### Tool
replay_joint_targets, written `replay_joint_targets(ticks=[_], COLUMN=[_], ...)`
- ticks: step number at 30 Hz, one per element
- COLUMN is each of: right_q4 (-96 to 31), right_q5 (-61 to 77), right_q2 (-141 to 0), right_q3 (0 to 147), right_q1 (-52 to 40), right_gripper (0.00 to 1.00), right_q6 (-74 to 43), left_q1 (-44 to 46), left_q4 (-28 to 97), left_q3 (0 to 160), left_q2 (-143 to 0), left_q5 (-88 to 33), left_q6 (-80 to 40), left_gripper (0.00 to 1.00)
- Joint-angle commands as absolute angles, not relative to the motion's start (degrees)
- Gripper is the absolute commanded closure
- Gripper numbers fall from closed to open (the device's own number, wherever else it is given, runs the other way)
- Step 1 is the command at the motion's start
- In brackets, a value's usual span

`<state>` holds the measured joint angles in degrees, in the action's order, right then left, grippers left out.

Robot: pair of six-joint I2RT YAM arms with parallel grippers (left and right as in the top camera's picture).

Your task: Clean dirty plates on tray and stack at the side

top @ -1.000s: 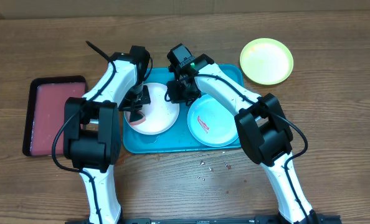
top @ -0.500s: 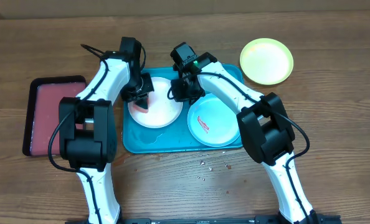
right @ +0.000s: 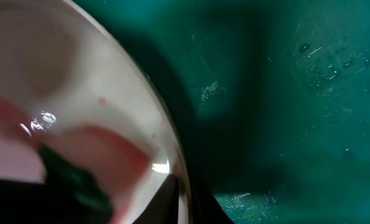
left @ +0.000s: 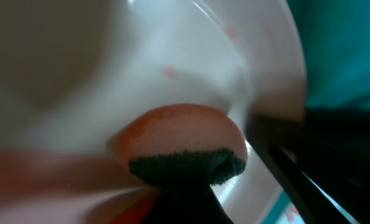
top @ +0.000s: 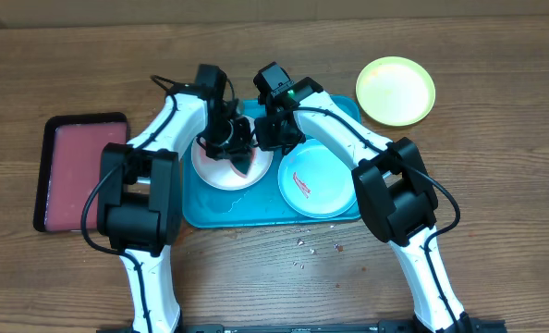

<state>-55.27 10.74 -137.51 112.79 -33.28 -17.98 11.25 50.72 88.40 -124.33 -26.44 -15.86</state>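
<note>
Sitting on the left half of the turquoise tray, the white plate takes the sponge against its inner wall near the rim. The left gripper is clamped narrow on that sponge, dark scouring side toward the fingers. Just beside it, the right gripper looks pinched nearly closed on the plate's rim. With so thin a hold, a hard wipe could tug the rim free and send the plate skidding or tipping into the mint plate just beside it, which shows a red smear. Working this near each other, the grippers could collide on a wide stroke. The yellow-green plate lies off the tray, well apart.
</note>
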Motion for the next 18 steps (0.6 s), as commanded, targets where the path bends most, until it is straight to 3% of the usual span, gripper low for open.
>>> replay_joint_targets(ticks=[1, 9, 18], right_q4=[-54.72, -54.28, -56.60], right_q5=[12.08, 12.08, 12.03], right_q2=[-137.49, -137.47, -137.36], right_q3=[111.37, 111.48, 116.75], right_q1=[-34.44, -34.37, -34.20], right_gripper=[0.92, 0.96, 0.96], right_q6=[-18.02, -18.02, -17.26], left_q1=[11.70, 5.41, -3.75], left_q4=[52.27, 62.61, 67.59], left_q3=[86.63, 94.39, 99.00], left_q2=[-127.07, -124.99, -111.18], left_q5=[-31.03, -16.03, -12.10], left_q6=[-12.40, -15.46, -15.64], left_gripper=[0.96, 0.96, 0.96])
